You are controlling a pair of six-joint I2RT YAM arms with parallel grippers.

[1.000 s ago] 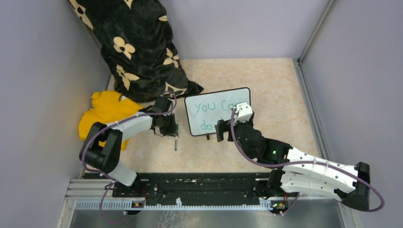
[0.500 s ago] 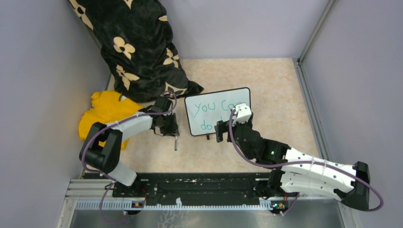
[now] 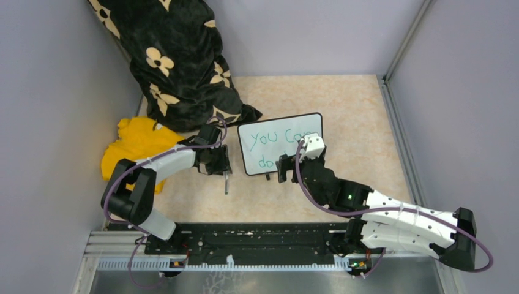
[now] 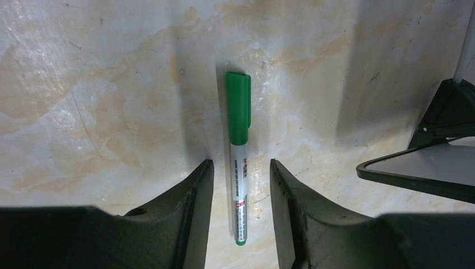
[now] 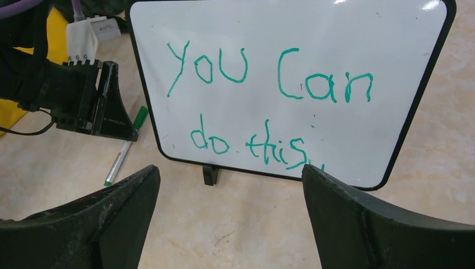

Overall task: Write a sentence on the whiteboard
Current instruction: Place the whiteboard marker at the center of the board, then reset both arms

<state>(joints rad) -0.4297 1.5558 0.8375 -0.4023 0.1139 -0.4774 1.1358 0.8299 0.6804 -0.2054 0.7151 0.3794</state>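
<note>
The whiteboard (image 5: 291,84) stands propped on its little black feet near the middle of the tabletop (image 3: 349,110), its glossy face leaning back and turned toward the arms. It has a thin black frame with rounded corners. The sentence (image 5: 263,84) runs across it in green handwriting in two lines, "you can" above and "do this" below. The letters are uneven but readable, and the lower line ends close to the bottom frame.

Just left of the board, a green marker (image 4: 239,151) lies flat on the tabletop with its cap on. The left fingers (image 4: 196,190) hang over it, parted a little wider than the barrel – one on each side, neither one touching it, nothing gripped. The right fingers (image 5: 131,202) are spread wide and empty, high over the tabletop in front of the board and facing its lettering, apart from the frame.

Behind the left arm a black cloth (image 3: 177,61) with pale flower shapes is heaped in the far left corner, and a crumpled yellow cloth (image 3: 138,144) lies beside it against the wall. The tabletop is mottled beige, stone-like, enclosed by plain grey walls (image 3: 306,30).
</note>
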